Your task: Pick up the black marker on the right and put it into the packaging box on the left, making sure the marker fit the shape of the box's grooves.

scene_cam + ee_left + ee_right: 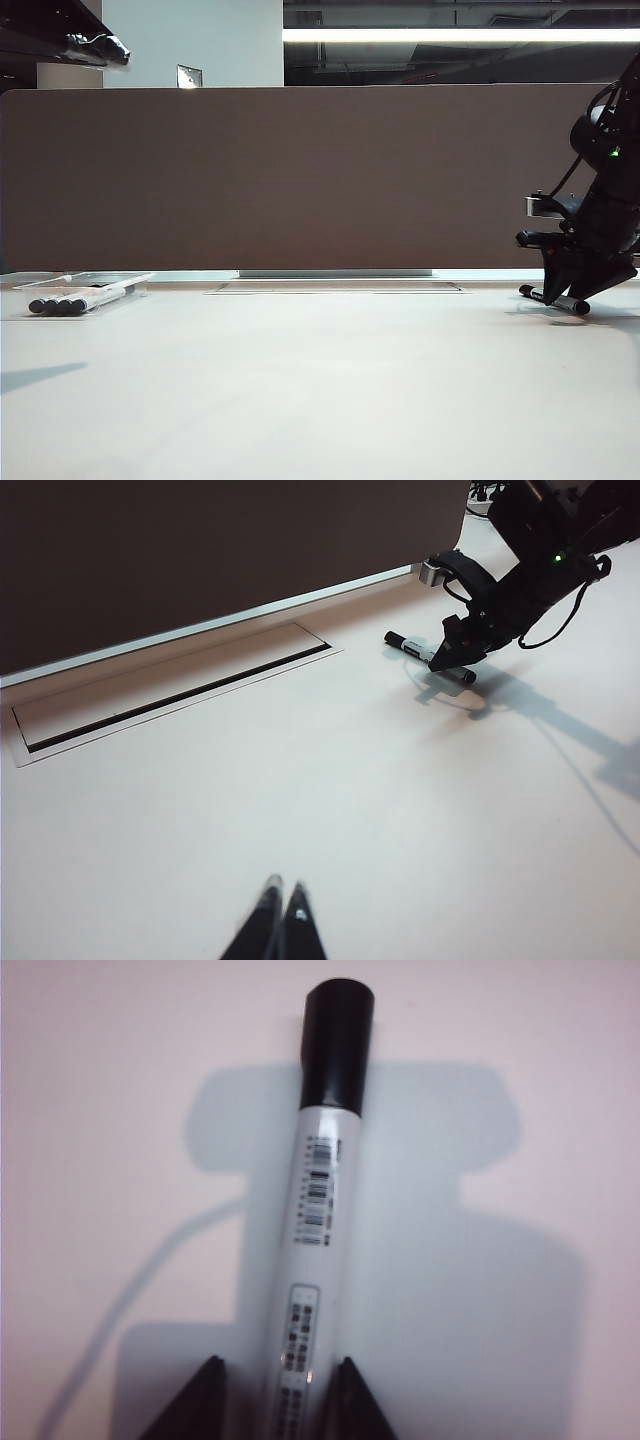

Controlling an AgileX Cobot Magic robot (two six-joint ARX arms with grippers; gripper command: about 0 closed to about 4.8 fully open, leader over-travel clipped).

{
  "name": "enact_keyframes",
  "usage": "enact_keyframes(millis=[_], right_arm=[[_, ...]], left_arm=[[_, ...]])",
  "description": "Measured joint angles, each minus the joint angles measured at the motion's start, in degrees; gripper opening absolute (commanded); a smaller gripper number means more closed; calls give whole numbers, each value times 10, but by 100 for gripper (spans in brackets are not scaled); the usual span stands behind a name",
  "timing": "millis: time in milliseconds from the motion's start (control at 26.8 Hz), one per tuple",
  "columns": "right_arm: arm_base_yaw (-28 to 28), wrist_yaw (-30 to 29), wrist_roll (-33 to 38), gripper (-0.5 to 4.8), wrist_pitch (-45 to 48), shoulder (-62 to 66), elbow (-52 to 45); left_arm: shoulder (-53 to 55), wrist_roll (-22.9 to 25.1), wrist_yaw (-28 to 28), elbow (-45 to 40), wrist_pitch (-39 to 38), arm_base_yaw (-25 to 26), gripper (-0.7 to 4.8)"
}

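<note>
The black marker [320, 1210] lies flat on the white table, a white barrel with dark print and a black cap. My right gripper [278, 1365] stands over it with one finger on each side of the barrel. A narrow gap shows on both sides, so the jaws are open around it. In the exterior view the marker [553, 298] lies at the far right under the right gripper [567, 298]. The packaging box [120, 283], a low clear tray, sits at the far left. My left gripper [283, 888] hangs shut and empty above bare table.
Several black-capped markers [70, 302] lie side by side in the tray. A flat grey plate with a dark slot [335, 287] is set into the table at the back, against a brown partition [300, 170]. The right arm's cables hang above the marker.
</note>
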Motion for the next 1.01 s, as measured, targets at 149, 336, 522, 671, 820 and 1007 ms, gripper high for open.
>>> enact_keyframes(millis=[149,336,522,671,820,1007], right_arm=[[0,-1,-1,6,0,0,0],[0,-2,-1,-4,1,0,0],[2,-2,0,-4,-21,-33,-1],[3,-27,0,-4,-13,-73,-8],[10,-74,8,-4,49,-141,-89],[32,-110,17,-4,76,-186,-141]], left_arm=[[0,0,0,0,0,0,-6],[0,0,0,0,0,0,-6],[0,-40,0,-1,-9,0,-6],[3,-53,0,-10,-9,0,-6],[52,-54,0,-10,-2,0,-6],[115,-54,0,-10,24,0,-6]])
